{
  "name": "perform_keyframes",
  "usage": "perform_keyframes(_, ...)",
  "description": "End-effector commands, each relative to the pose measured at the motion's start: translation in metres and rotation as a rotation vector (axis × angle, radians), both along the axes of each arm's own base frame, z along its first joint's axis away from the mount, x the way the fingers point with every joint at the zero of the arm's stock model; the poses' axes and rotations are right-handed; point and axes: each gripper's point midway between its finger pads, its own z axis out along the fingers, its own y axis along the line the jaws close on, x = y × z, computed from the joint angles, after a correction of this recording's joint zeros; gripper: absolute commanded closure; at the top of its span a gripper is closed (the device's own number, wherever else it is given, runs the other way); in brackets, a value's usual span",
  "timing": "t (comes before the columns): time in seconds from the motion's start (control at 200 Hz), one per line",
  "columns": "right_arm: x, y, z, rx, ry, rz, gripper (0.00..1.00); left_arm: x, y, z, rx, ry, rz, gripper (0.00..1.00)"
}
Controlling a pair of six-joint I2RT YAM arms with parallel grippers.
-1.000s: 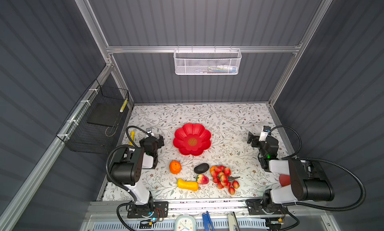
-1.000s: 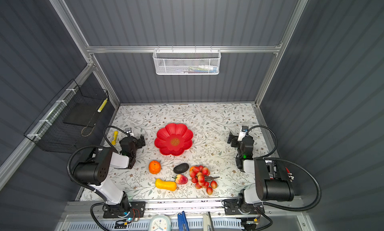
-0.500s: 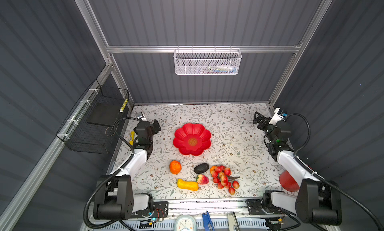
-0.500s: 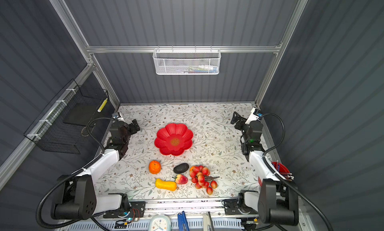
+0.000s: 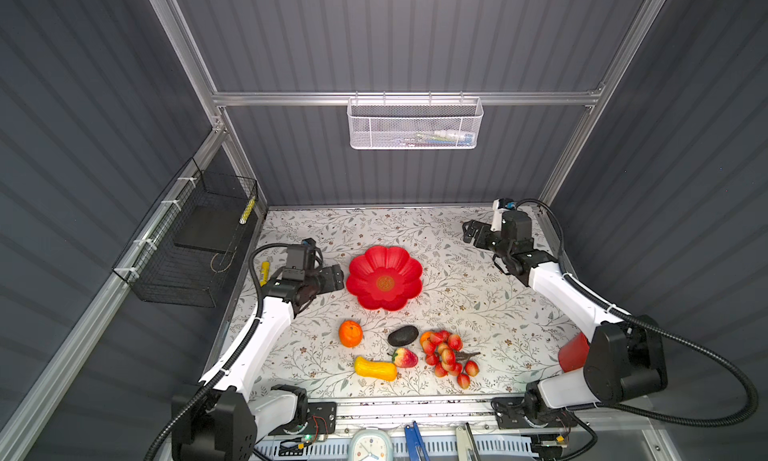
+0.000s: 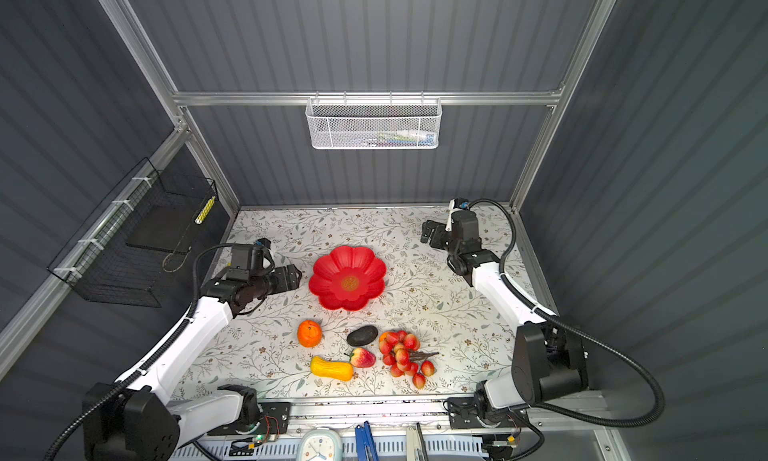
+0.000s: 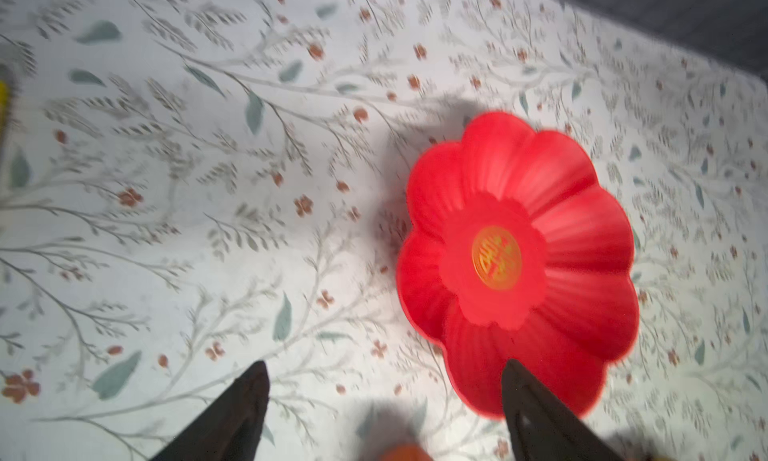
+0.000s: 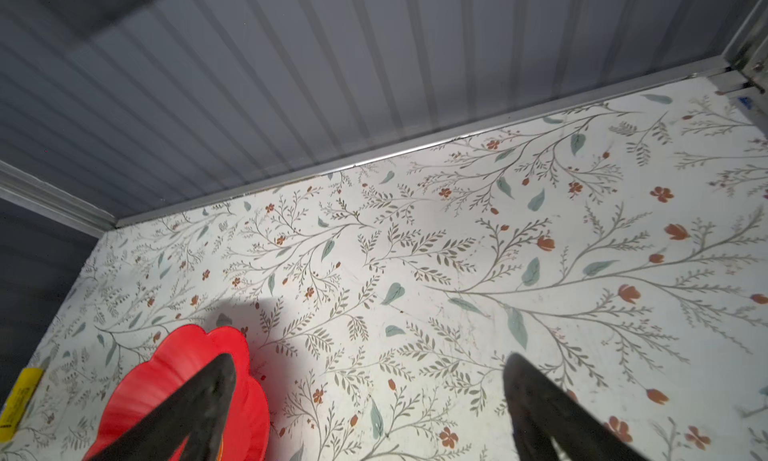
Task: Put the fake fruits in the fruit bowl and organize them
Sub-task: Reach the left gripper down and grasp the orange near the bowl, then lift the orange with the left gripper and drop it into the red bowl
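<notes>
1. Our left hand (image 5: 337, 278), wide and empty, hangs just beside the glossy red flower-shaped plastic bowl (image 5: 365, 272); our right hand (image 5: 468, 232), equally wide and empty, stands well apart.
2. The round orange plastic fruit (image 5: 350, 333) lies on the desk (image 5: 457, 280) behind the left hand, toward that arm's base, so the left is the nearer hand.
3. The bowl's gold centre emblem (image 7: 496, 258) is unreadable.

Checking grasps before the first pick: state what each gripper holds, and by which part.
Nothing is held. The left gripper, beside the fruit bowl, and the right gripper both stand open and empty.

Glossy red plastic fruit bowl (image 5: 384, 278)
</notes>
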Motion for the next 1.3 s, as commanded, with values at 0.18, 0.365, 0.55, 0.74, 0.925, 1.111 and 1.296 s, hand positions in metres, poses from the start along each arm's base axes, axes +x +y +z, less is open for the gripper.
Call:
perform_keyframes(0.18, 0.005, 0.026, -0.016, -0.024, 0.061, 0.057, 0.01, -0.057, -0.021, -0.048, 0.013, 0.242, -0.027, 0.09)
perform_keyframes(0.365, 0.004, 0.029, -0.021, -0.019, 0.075, 0.062, 0.01, -0.072, -0.038, -0.061, 0.036, 0.297, -0.094, 0.08)
perform_keyframes(0.55, 0.002, 0.028, -0.026, -0.016, 0.086, 0.057, 0.01, -0.092, -0.041, -0.085, 0.085, 0.394, -0.109, 0.07)
perform_keyframes(0.74, 0.004, 0.028, -0.029, -0.012, 0.093, 0.053, 0.01, -0.096, -0.039, -0.099, 0.118, 0.448, -0.100, 0.09)
perform_keyframes(0.925, 0.004, 0.028, -0.030, -0.011, 0.090, 0.047, 0.01, -0.097, -0.036, -0.105, 0.141, 0.470, -0.093, 0.30)
perform_keyframes(1.111, 0.006, 0.029, -0.034, -0.001, 0.098, 0.045, 0.01, -0.093, -0.043, -0.082, 0.107, 0.415, -0.129, 0.50)
perform_keyframes(1.296, 0.010, 0.030, -0.034, 0.002, 0.095, 0.046, 0.01, -0.076, -0.055, -0.026, 0.043, 0.281, -0.164, 0.52)
